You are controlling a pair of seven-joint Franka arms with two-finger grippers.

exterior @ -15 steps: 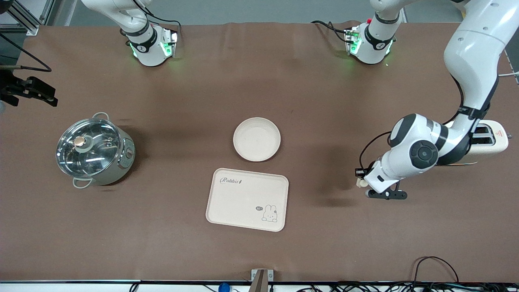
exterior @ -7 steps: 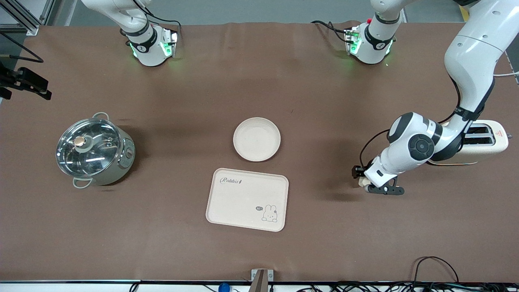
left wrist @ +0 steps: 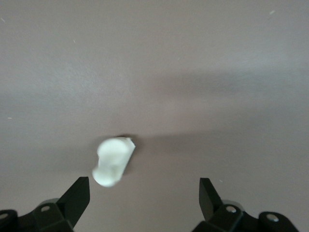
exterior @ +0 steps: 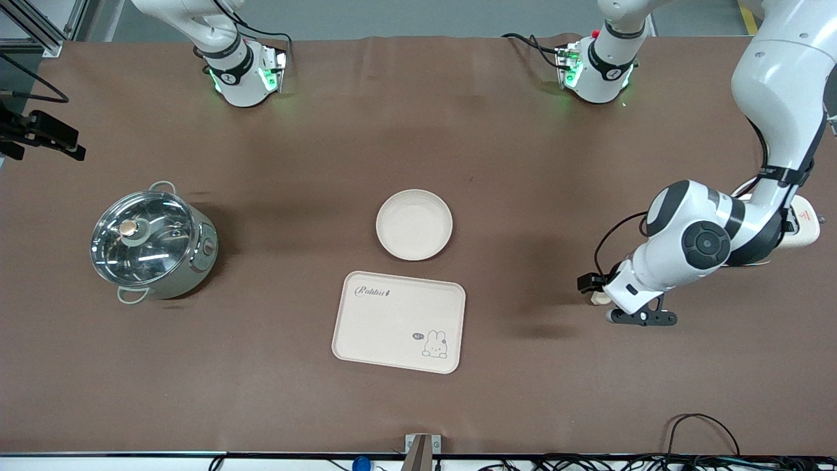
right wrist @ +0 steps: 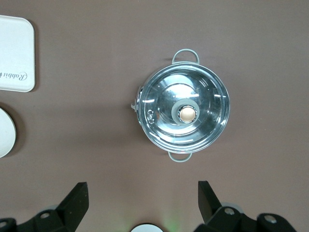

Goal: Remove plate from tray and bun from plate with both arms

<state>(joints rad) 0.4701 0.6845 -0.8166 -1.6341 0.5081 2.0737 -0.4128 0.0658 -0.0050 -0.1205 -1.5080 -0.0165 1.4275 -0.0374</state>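
The bun [exterior: 596,298] is a small cream piece beside my left gripper [exterior: 607,303], toward the left arm's end of the table. In the left wrist view the bun [left wrist: 113,162] shows over the brown cloth just ahead of one fingertip [left wrist: 79,189], not between the jaws; I cannot tell if it rests on the cloth. My left gripper [left wrist: 145,191] is open and empty. The round plate [exterior: 414,224] lies mid-table, just farther from the camera than the rabbit tray [exterior: 399,322]. My right gripper [exterior: 42,134] is open [right wrist: 142,200], high over the right arm's end of the table.
A steel pot with a glass lid [exterior: 153,239] stands toward the right arm's end; it shows in the right wrist view [right wrist: 186,113]. A cream toaster [exterior: 803,226] stands at the left arm's end, partly hidden by the left arm. Cables run along the table's near edge.
My left gripper first moved a little toward the table's middle, then back toward the left arm's end and the camera. The bun's spot shifted with it. The right gripper shifted slightly.
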